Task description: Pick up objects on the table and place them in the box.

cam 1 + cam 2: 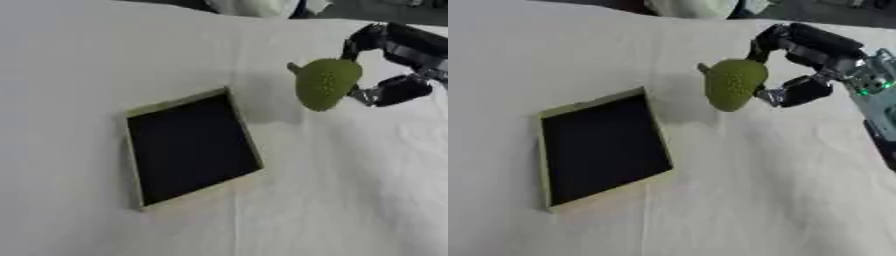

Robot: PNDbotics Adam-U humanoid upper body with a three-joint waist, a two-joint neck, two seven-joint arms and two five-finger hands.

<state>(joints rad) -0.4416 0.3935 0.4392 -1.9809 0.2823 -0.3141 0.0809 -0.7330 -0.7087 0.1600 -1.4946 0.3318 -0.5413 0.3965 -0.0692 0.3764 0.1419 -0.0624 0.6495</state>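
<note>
Although its dark interior hides any contents, we note the box [191, 147] lying left of centre on the white table [350, 200]. Right and farther back, a green bumpy fruit [732, 84] is held above the cloth, pinched by our right hand [798, 62]. Its wrist is cut off at the right edge.
</note>
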